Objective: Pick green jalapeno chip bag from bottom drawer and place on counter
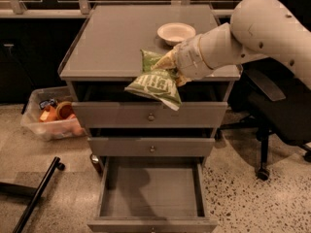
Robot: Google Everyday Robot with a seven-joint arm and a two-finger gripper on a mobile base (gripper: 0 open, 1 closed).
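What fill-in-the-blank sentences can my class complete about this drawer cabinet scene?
1. The gripper holds the green jalapeno chip bag at the counter's ____ edge.
2. The bottom drawer stands ____, with nothing visible inside.
3. A white ____ sits on the counter, behind the bag.
Missing words: front; open; bowl.
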